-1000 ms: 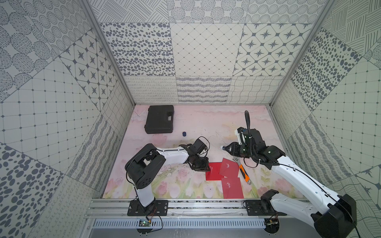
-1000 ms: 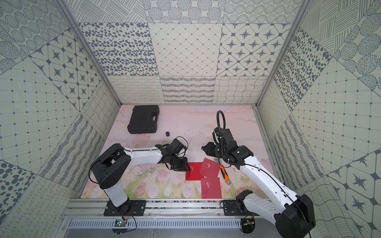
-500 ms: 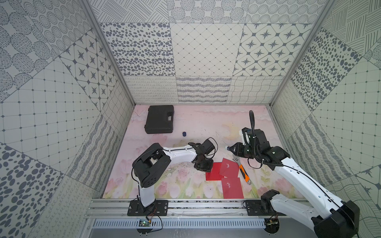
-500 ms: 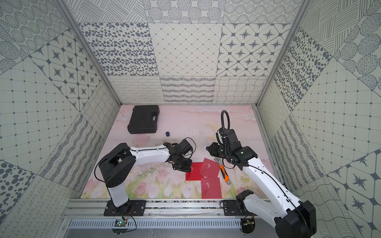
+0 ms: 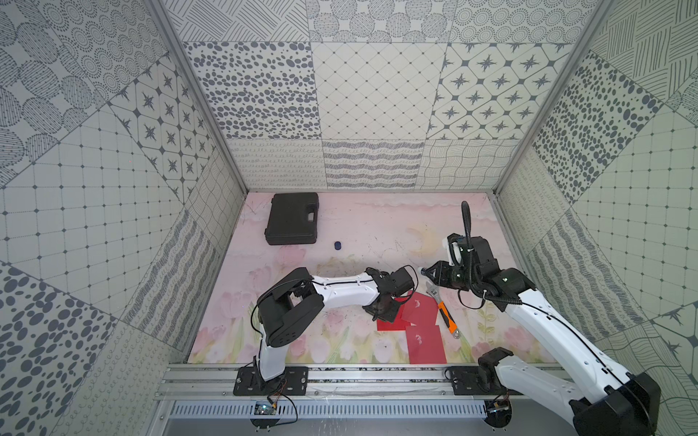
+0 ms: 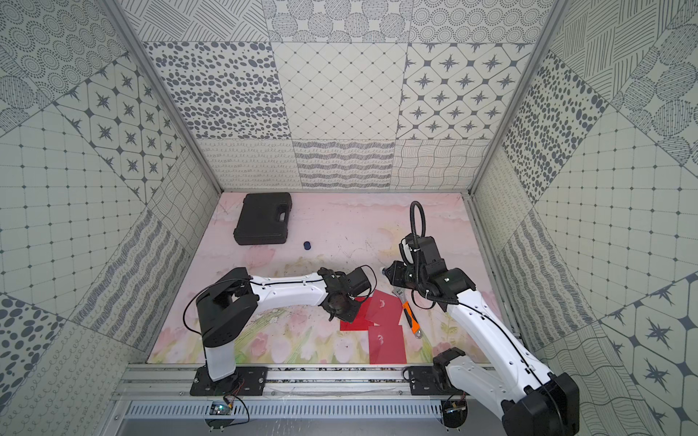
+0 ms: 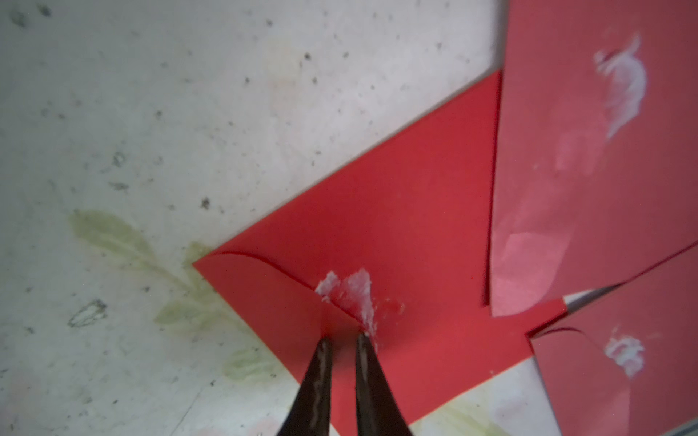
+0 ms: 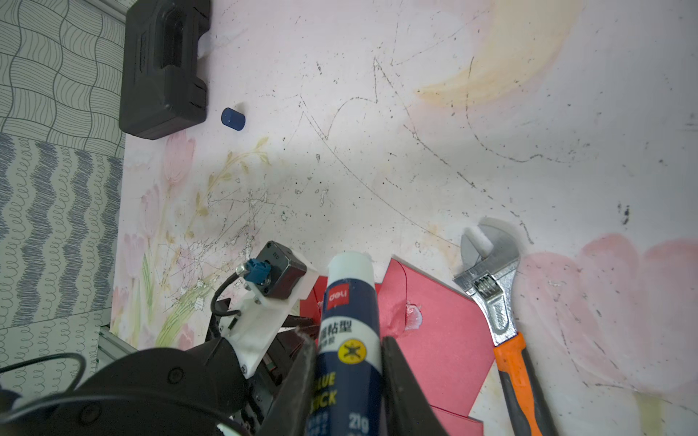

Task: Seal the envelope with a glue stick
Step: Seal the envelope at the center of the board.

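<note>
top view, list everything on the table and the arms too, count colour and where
envelopes: three, red, overlapping, front centre
glue stick: one, white and dark blue, uncapped, in right claw
cap: one, dark blue, loose near the case
wrench: one, silver with orange handle, right of envelopes
case: one, black, far left corner
left claw: one, black, tips barely apart on an envelope flap
right claw: one, black, shut on glue stick
</note>
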Available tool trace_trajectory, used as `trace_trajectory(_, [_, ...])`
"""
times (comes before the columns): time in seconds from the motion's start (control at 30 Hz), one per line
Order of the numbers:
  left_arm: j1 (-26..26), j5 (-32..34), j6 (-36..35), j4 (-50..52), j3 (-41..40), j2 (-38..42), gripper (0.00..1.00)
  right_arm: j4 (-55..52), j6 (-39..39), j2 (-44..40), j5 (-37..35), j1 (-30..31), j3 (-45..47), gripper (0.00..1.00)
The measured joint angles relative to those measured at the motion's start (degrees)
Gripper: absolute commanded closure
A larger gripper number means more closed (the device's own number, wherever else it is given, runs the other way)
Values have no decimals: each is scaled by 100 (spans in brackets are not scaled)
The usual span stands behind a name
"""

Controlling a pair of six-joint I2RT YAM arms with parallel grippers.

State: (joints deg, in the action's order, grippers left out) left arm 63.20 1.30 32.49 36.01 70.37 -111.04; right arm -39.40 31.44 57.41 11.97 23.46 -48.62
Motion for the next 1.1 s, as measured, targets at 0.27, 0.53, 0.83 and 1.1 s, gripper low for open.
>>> trace_trajectory(0.27, [345,778,68,175,144,-144,86,-31,-66,-11,4,-81,0,100])
trace_trajectory(0.53, [472,1093,96,199,166,-184,84,-33,-85,-9,22,-105,0,100])
trace_trajectory(0.83, [-271,-302,-35,-485,-428,304,90,-59,-83,-4,74,-105,-24,100])
trace_trajectory(1.1, [-597,-1032,-114,-509,-452,282,89,-74,-83,-2,90,-105,-44,100])
